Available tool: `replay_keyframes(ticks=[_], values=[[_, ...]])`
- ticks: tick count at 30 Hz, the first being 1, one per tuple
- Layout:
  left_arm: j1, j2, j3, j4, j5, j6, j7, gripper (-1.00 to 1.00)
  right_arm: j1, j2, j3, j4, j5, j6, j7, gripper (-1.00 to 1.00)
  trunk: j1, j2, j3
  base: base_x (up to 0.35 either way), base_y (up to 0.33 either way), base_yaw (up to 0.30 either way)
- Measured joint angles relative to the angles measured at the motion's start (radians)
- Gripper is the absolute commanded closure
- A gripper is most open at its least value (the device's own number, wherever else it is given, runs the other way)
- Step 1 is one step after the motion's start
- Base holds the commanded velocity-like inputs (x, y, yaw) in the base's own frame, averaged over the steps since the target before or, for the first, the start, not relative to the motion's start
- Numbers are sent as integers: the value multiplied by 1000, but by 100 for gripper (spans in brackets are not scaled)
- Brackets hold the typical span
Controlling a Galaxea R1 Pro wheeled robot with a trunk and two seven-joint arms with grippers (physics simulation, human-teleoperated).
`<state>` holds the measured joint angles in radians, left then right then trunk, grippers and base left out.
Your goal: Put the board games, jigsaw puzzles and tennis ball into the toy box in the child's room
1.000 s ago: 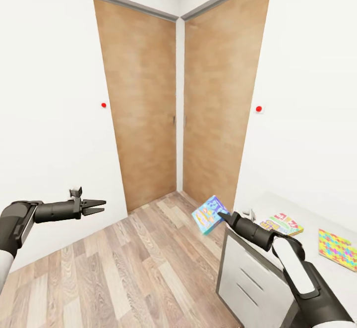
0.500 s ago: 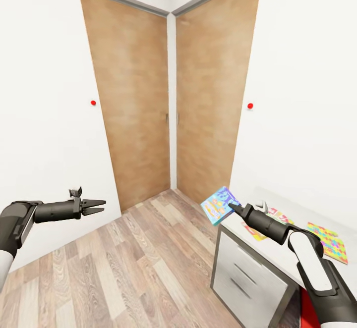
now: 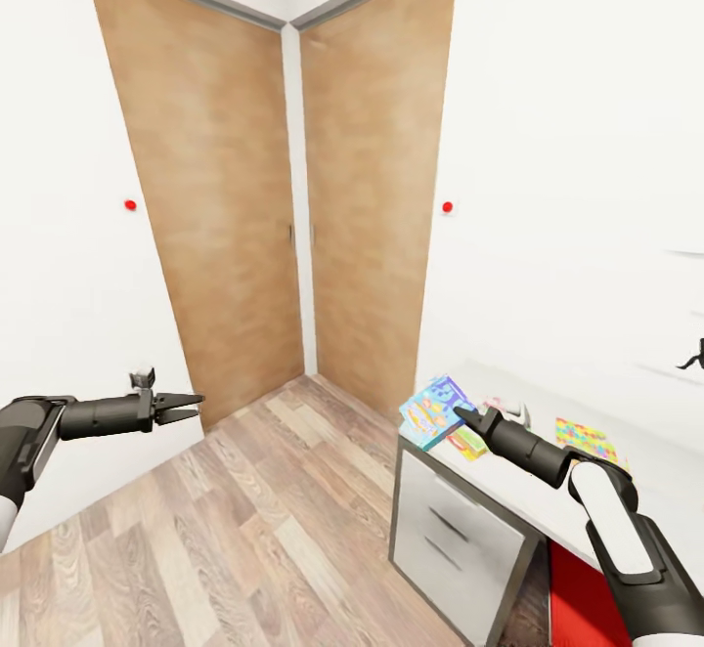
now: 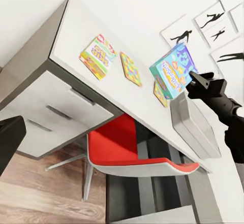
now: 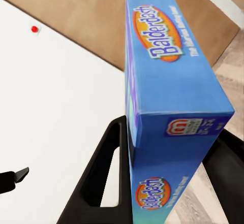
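Room corner: white walls, two wooden doors (image 3: 225, 207) meeting at the far corner, wood-plank floor (image 3: 244, 539).

Blue board game (image 3: 433, 411), lettered "Balderdash" in the right wrist view (image 5: 170, 107), is clamped between the fingers of the right gripper (image 3: 460, 417). One black finger (image 5: 104, 176) lies flat against the box's side and the other is at its opposite side. The box is in the air, tilted, just above the near-left corner of the table (image 3: 548, 500).

Outward from the box: on the pale table top, directly behind the held game, lies a second board game (image 4: 98, 57), multicolour, flat on the surface near the table's left end. A jigsaw puzzle (image 3: 585, 439) lies flat farther right; in the left wrist view it sits just beside the multicolour game (image 4: 131, 69). A second flat puzzle-patterned board is partly hidden behind the held box in the left wrist view. The grey toy box (image 4: 195, 125) stands on the table further along, beyond the puzzles.

Under the table: grey drawer front (image 3: 450, 539) at the left end, and a red chair (image 4: 127, 150) pushed in beside it.

Left gripper (image 3: 191, 400) is extended over the floor at the left, well apart from the table, empty, fingers apart.
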<state>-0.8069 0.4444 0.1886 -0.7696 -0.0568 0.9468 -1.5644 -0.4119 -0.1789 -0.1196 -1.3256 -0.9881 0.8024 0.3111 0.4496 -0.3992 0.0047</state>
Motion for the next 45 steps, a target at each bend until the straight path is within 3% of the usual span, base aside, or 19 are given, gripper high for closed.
replay_keyframes(ticks=[8,10,13,17,21,26,45], values=[[0,0,0,0,1,-1,0,-100,0,-7,-11,7,-1,1,30,100,0,0,3,0,0,-281],[0,1,0,0,0,-2,0,-100,0,-8,-29,6,0,1,42,100,0,0,4,0,0,-281],[0,1,0,-1,1,-2,0,-100,27,-9,-81,-7,6,3,70,100,0,0,6,0,0,-281],[0,2,1,-5,6,-2,0,-100,122,-10,-203,-62,2,11,141,100,0,0,8,0,0,-281],[0,19,2,-33,12,2,-1,-100,150,-10,-269,-98,1,16,184,100,0,0,11,0,0,-280],[0,28,-2,-75,12,14,-1,-100,158,-8,-287,-104,4,13,195,100,0,0,14,0,0,-280],[0,19,-12,-87,3,11,0,-100,159,1,-290,-100,12,5,197,100,0,0,27,0,0,-280]])
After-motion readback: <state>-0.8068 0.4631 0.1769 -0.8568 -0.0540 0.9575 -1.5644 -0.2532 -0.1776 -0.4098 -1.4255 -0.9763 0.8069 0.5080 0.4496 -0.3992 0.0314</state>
